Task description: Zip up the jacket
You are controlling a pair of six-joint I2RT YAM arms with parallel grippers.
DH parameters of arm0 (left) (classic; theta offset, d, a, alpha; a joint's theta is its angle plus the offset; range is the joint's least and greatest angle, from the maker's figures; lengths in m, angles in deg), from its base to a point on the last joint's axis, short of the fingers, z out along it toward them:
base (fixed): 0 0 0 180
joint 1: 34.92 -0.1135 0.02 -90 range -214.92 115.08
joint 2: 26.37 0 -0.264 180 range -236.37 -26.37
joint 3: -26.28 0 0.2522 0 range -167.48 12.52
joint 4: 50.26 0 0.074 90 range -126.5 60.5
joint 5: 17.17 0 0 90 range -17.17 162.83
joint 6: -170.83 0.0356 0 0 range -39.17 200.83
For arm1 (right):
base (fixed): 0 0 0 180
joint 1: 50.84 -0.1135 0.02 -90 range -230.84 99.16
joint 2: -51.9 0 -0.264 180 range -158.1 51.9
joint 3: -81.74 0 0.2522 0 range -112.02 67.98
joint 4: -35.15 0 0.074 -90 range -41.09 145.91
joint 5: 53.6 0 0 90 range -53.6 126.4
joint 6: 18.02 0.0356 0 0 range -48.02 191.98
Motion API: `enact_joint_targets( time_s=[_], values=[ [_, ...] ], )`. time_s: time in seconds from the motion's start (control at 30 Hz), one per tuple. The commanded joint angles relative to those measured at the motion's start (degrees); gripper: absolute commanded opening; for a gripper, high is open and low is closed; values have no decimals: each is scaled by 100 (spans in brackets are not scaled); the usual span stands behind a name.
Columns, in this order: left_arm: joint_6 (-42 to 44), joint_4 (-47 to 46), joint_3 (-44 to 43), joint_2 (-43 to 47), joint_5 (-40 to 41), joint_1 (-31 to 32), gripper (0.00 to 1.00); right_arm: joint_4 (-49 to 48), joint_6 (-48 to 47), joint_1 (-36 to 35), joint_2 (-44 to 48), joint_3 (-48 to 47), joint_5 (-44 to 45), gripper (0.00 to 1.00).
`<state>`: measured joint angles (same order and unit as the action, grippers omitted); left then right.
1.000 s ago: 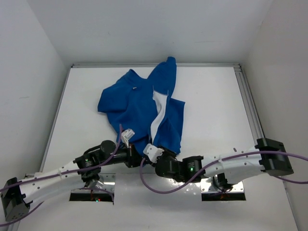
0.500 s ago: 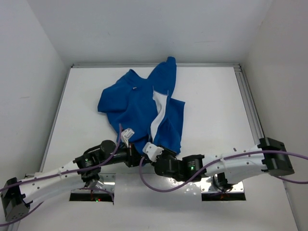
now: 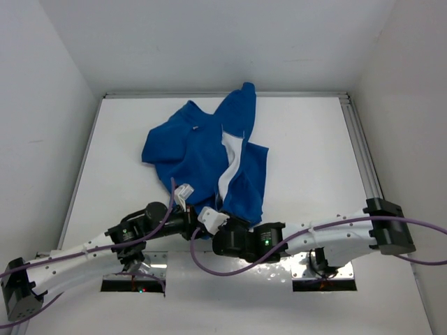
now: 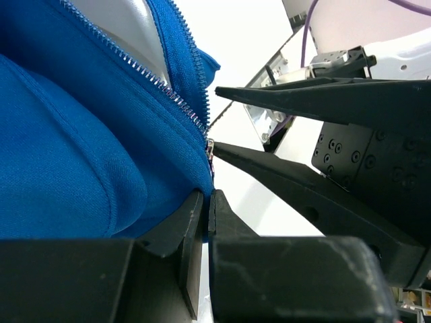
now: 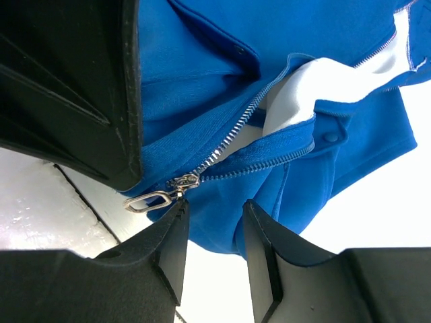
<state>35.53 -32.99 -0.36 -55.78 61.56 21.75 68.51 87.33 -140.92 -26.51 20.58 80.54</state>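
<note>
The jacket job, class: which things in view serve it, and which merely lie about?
Job: royal-blue fleece jacket; its silvery zipper teeth; metal zipper pull; left gripper, shut on the jacket hem; right gripper, open by the pull.
Lying about: white table; purple cables; aluminium rail at the table's right edge.

A white table (image 3: 314, 139) (metal rail (image 3: 362, 150) along its right edge).

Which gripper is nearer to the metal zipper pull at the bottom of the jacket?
Right, but narrowly. The right gripper is open, with one fingertip just beside the zipper pull. The left gripper is shut on the hem of the jacket, slightly off the pull.
</note>
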Motion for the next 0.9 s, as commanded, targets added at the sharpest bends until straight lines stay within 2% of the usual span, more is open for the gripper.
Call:
enact_joint_targets(
  time_s=[0.0,0.17,0.27,0.33,0.43,0.57,0.7,0.77,0.87],
  values=[
    [30,-140,-311,-3,142,64,0,10,117,-1987,212,-218,-63,38],
    [73,-158,-337,-74,248,64,0,18,143,-2092,326,-287,-116,38],
    [65,-236,-311,-118,239,64,0,18,169,-2250,782,-419,-108,36],
    [74,-254,-329,-135,239,64,0,-165,275,-2268,1464,-420,-29,34],
    [127,-245,-355,-118,257,55,0,-613,661,-2233,2510,-69,601,34],
    [126,-491,-320,-161,248,64,0,-563,1188,-2154,3242,-41,1061,37],
    [109,-605,-320,-197,213,64,0,-264,1750,-2162,3376,-199,579,42],
    [135,-615,-372,-188,221,64,0,-184,2032,-2154,3324,-252,-70,45],
    [127,-623,-399,-197,204,64,0,0,2505,-2154,3192,-551,-423,46]
  ],
)
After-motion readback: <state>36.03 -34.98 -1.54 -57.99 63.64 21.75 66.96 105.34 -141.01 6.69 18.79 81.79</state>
